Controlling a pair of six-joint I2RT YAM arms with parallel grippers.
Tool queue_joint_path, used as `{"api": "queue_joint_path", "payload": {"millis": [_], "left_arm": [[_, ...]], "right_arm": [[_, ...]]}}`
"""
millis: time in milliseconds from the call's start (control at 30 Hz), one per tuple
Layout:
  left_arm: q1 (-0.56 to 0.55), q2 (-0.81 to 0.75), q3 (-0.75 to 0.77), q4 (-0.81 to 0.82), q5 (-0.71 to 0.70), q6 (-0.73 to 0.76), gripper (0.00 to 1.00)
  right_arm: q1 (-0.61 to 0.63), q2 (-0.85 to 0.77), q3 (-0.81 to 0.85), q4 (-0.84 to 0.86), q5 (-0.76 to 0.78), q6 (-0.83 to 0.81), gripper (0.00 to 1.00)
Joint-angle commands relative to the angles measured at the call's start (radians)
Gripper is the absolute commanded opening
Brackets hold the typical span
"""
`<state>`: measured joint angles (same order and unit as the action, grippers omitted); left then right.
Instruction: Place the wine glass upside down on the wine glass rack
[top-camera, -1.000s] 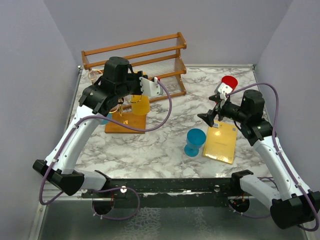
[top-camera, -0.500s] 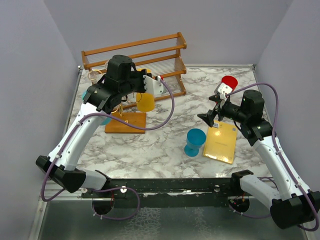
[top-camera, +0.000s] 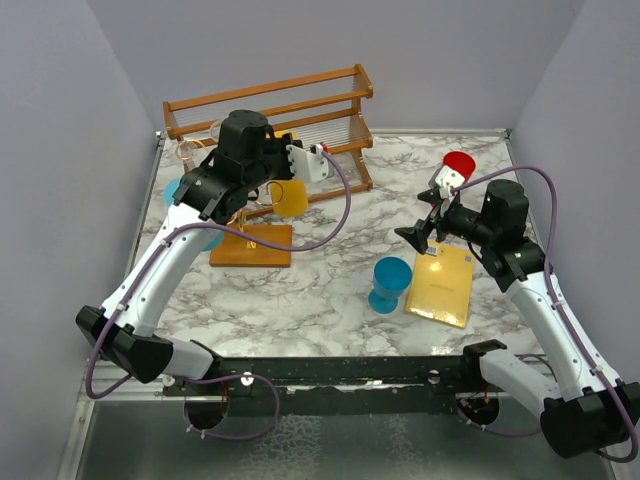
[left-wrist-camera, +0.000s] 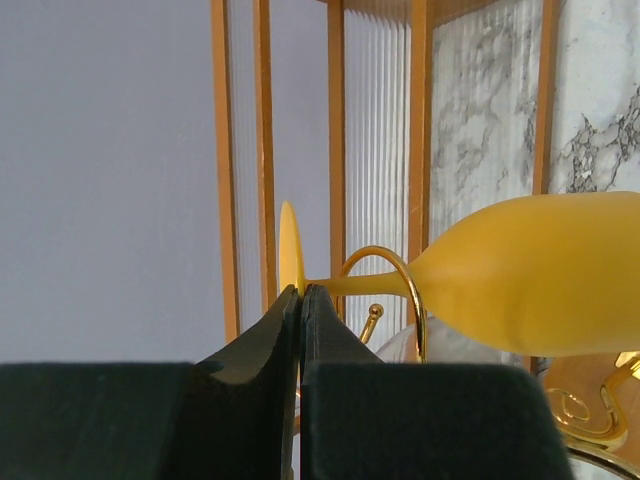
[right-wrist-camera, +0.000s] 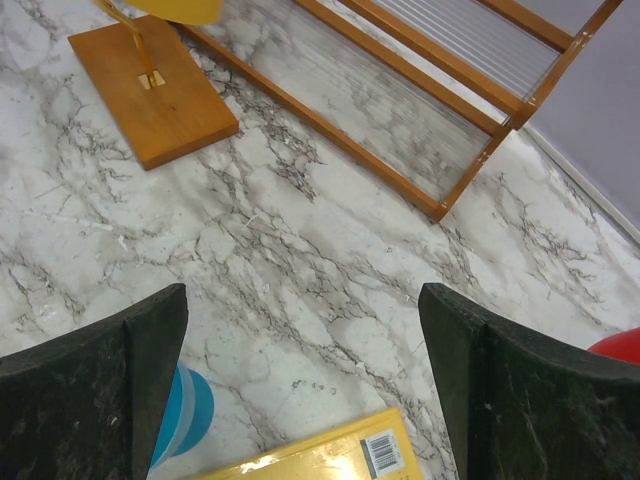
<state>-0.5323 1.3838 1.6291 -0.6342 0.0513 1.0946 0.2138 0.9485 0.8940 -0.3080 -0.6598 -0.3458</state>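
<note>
Clamped on the foot of the wine glass (left-wrist-camera: 530, 275), the left end effector (left-wrist-camera: 300, 300) has carried its stem into the loop of the wine glass rack (left-wrist-camera: 418, 325), likely leaving only release.

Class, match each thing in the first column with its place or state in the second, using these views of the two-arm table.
Column A
1. wine glass
2. blue cup
3. yellow book
4. right tool

Column B
a. open, holding nothing
b. lying flat on the table
c. stem through a gold loop of the wine glass rack
d. standing beside the book

Pairs: 1-c; 2-d; 3-b; 4-a
</note>
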Motion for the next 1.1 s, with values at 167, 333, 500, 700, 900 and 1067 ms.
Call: {"api": "queue_joint_path", "payload": {"millis": [167, 333, 500, 700, 900, 1067], "left_arm": [[-0.007, -0.003, -0.023, 0.037, -0.134, -0.034, 0.0], [-0.006, -0.006, -0.031, 0.015, -0.13, -0.035, 0.01], [-0.007, -0.008, -0.044, 0.0, -0.122, -0.038, 0.06], [-0.007, -0.005, -0.041, -0.025, -0.11, -0.049, 0.1], [-0.006, 0.0, -0.044, -0.055, -0.121, -0.047, 0.15], [-0.007, -0.001, -0.046, -0.062, -0.129, -0.044, 0.17]], "right_arm": [[-0.008, -0.004, -0.004, 0.034, -0.02, -0.007, 0.98], [-0.01, -0.004, -0.006, 0.035, -0.017, -0.008, 0.98], [-0.013, -0.001, -0.003, 0.036, -0.014, -0.004, 0.98], [-0.016, 0.002, 0.0, 0.036, -0.011, -0.002, 0.98], [-0.016, 0.005, -0.002, 0.038, -0.008, -0.003, 0.98], [-0.016, 0.006, -0.004, 0.038, -0.006, -0.004, 0.98]]}}
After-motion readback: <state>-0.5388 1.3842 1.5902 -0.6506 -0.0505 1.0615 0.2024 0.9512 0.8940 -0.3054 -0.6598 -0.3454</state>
